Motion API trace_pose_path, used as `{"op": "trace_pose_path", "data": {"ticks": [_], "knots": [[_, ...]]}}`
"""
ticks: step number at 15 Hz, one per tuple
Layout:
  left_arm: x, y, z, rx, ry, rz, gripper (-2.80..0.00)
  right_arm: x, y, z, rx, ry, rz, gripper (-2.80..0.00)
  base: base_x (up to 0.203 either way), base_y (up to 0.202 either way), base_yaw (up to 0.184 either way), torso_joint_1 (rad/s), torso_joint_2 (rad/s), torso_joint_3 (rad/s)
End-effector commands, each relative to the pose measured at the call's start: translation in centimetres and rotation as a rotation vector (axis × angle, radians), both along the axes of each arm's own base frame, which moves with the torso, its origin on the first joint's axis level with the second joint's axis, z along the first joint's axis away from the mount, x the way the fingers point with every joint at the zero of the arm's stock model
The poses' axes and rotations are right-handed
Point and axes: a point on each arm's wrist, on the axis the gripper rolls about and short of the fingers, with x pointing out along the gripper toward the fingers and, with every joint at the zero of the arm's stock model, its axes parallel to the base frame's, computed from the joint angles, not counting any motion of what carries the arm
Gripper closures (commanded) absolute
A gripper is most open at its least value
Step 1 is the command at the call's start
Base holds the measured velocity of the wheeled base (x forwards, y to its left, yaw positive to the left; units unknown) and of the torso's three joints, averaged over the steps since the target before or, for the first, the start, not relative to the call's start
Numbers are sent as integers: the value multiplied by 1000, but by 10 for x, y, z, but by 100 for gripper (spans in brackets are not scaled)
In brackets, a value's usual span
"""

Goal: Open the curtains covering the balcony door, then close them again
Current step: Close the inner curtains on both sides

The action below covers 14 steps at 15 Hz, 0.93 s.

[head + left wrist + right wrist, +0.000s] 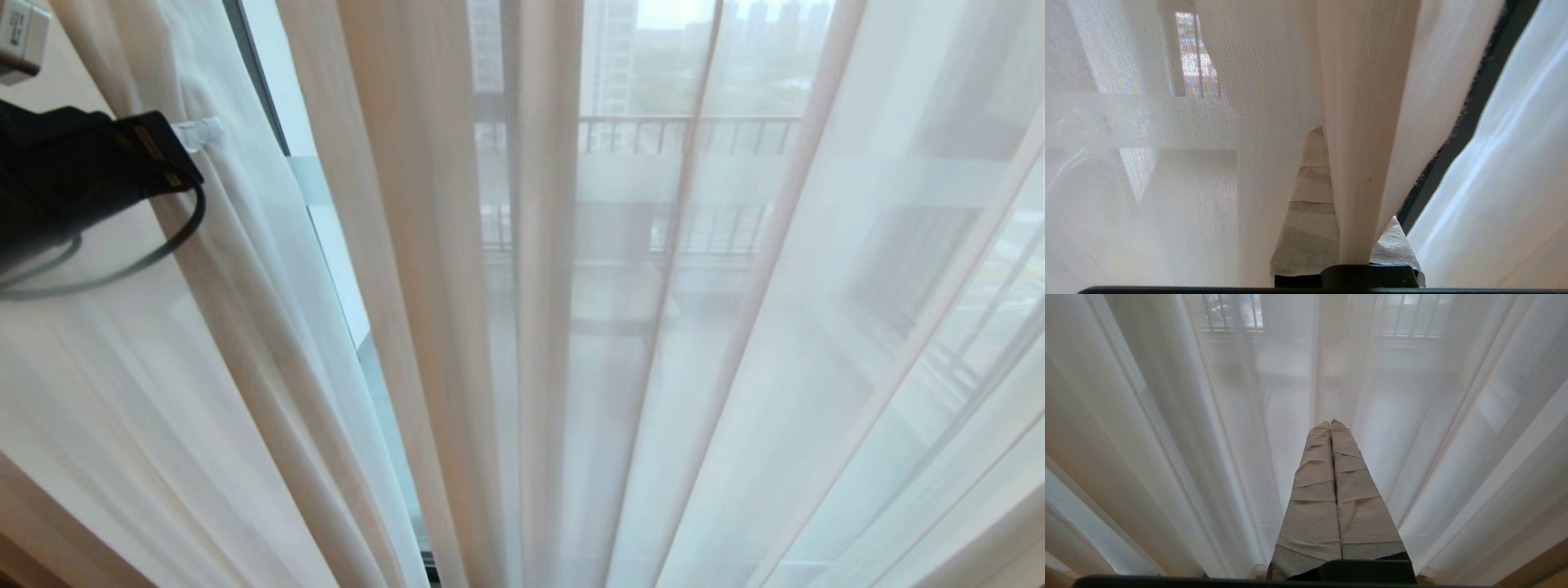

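Observation:
The curtains showing here are thin white sheers, hanging in long folds across nearly the whole head view. A narrow gap between two sheer panels bares the balcony door, its glass and dark frame. At the upper left, my left gripper is shut on the edge of the left sheer panel. In the left wrist view a fold of that curtain runs pinched between the taped fingers of the left gripper. My right gripper is shut on nothing, pointing at the sheers and not touching them.
Through the sheers a balcony railing and distant buildings show. The door's dark frame runs close beside the held fold. A beige surface fills the lower left corner of the head view.

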Motion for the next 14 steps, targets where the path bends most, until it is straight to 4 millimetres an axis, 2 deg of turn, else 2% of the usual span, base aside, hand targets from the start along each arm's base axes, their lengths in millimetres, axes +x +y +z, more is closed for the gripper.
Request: {"op": "trace_pose_path", "data": {"ticks": [1, 7, 14], "knots": [[1, 0, 0, -3, 0, -1, 0, 0, 0, 0, -1, 3, 0, 0, 0, -189, 2, 6, 3, 2], [-1, 0, 1, -3, -4, 1, 0, 0, 0, 0, -1, 2, 0, 0, 0, -169, 1, 2, 3, 3], [-8, -8, 6, -3, -26, -33, 0, 0, 0, 0, -1, 3, 0, 0, 0, -8, -1, 0, 0, 1]]}}
